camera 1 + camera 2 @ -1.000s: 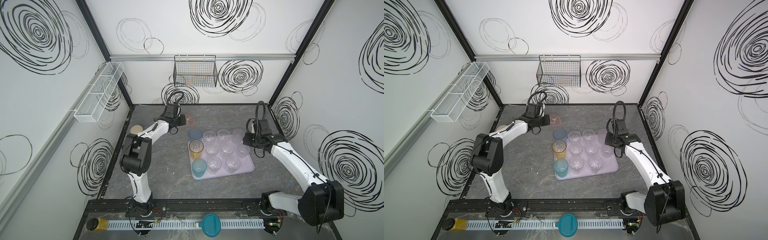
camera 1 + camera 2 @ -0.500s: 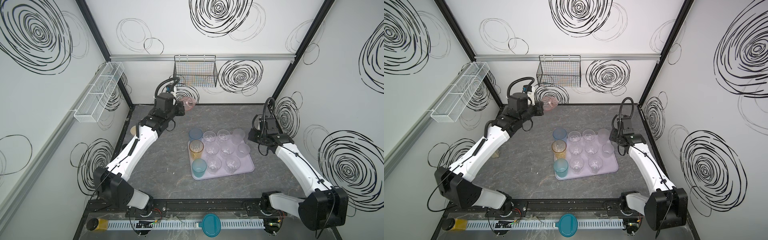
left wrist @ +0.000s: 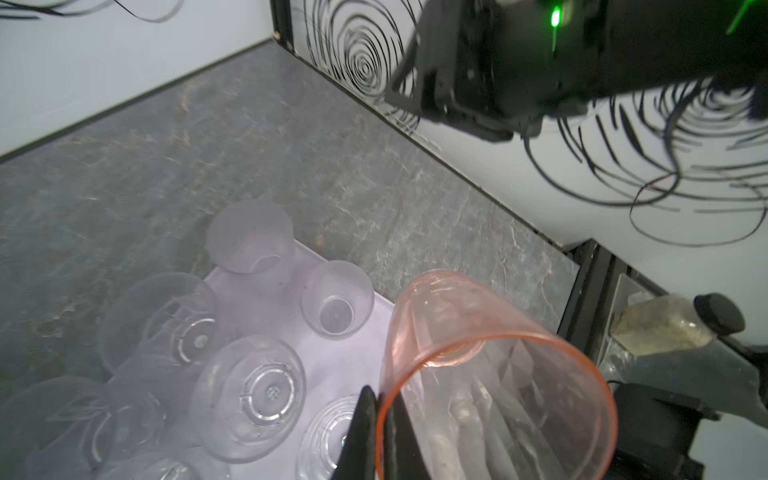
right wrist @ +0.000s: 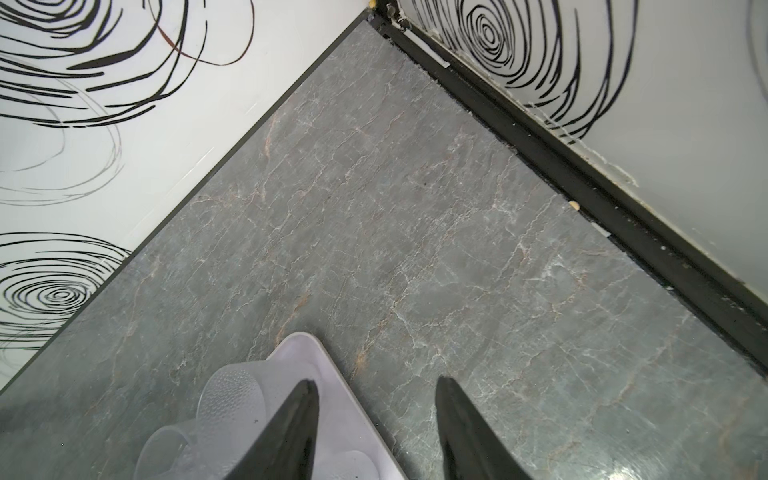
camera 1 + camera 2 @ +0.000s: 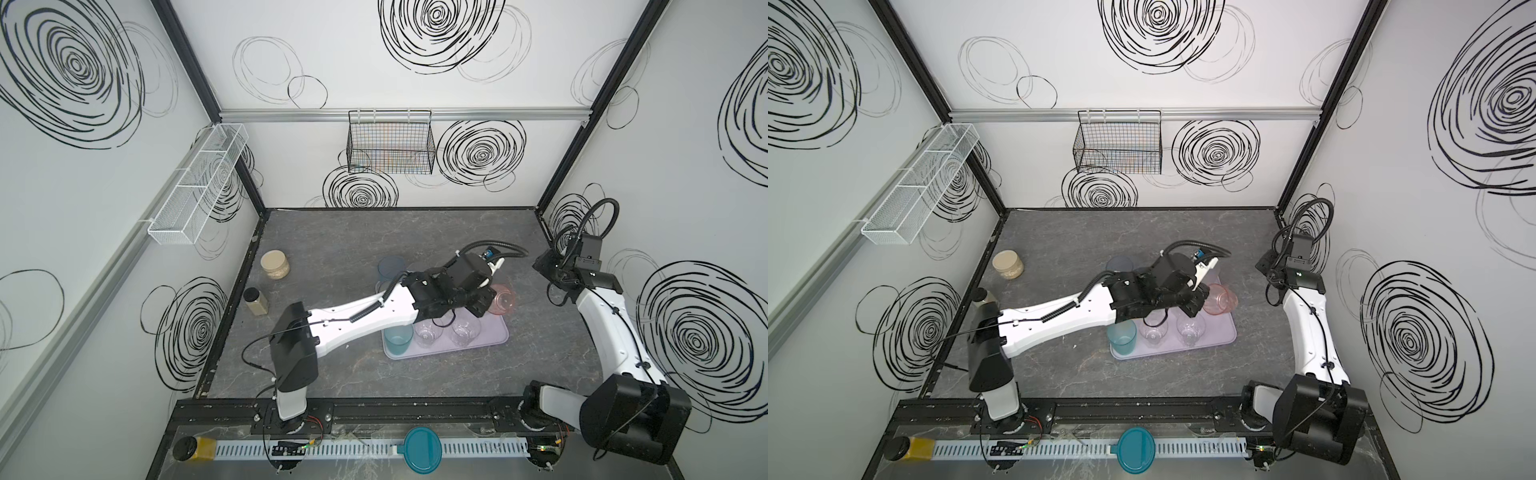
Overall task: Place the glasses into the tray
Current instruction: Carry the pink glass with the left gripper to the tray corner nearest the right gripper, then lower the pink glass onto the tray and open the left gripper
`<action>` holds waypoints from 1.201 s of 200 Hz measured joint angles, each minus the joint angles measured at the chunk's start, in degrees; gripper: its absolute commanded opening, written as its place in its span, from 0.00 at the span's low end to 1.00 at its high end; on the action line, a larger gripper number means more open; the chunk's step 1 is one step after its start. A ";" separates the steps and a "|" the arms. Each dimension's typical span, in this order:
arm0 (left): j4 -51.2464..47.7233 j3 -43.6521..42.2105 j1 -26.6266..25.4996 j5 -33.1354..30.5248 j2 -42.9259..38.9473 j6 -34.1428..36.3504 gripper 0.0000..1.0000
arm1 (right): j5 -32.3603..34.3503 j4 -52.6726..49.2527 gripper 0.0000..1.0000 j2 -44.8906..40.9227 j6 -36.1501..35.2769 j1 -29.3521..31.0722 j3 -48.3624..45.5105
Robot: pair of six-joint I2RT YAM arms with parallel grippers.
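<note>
The left arm (image 5: 365,311) stretches across the tray (image 5: 493,330) from 8 o'clock, the left gripper (image 3: 380,401) holding a pink glass (image 5: 500,300) over the 2 o'clock corner. Other glasses (image 5: 465,331) crowd the tray. Bare worktop (image 5: 415,232) lies at the tray's 12, 3 and 6 o'clock; two jars (image 5: 274,264) stand at 9.

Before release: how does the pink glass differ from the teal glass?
The pink glass is tilted, pinched at its rim by the left gripper; the teal glass stands upright, free. Pink is at the tray's right edge, teal in its near left corner. Both are see-through.
</note>
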 measured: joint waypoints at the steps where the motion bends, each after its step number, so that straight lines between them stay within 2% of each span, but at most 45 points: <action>1: -0.09 0.04 -0.07 0.02 0.20 0.04 0.00 | -0.15 0.09 0.51 -0.07 0.09 0.00 -0.15; 55: -4.74 4.59 -1.81 -1.09 9.25 3.32 0.00 | -3.21 1.36 0.51 -1.46 1.40 -0.07 -2.75; 109: -8.15 13.46 -1.84 -4.24 17.46 6.95 0.00 | -3.37 1.46 0.51 -2.99 1.66 -0.07 -3.06; 184: -12.85 17.31 -2.10 -8.15 23.61 10.64 0.00 | -4.04 3.78 0.51 -3.34 3.10 0.02 -6.99; 210: -13.25 19.34 -2.10 -8.50 25.24 11.08 0.02 | -4.17 3.98 0.51 -3.41 3.28 0.07 -7.37; 216: -13.42 19.43 -2.10 -8.50 25.24 11.23 0.08 | -4.20 4.00 0.51 -3.50 3.30 0.07 -7.39; 240: -13.55 19.54 -2.21 -8.63 25.31 11.65 0.11 | -4.24 4.15 0.51 -3.82 3.45 0.09 -7.48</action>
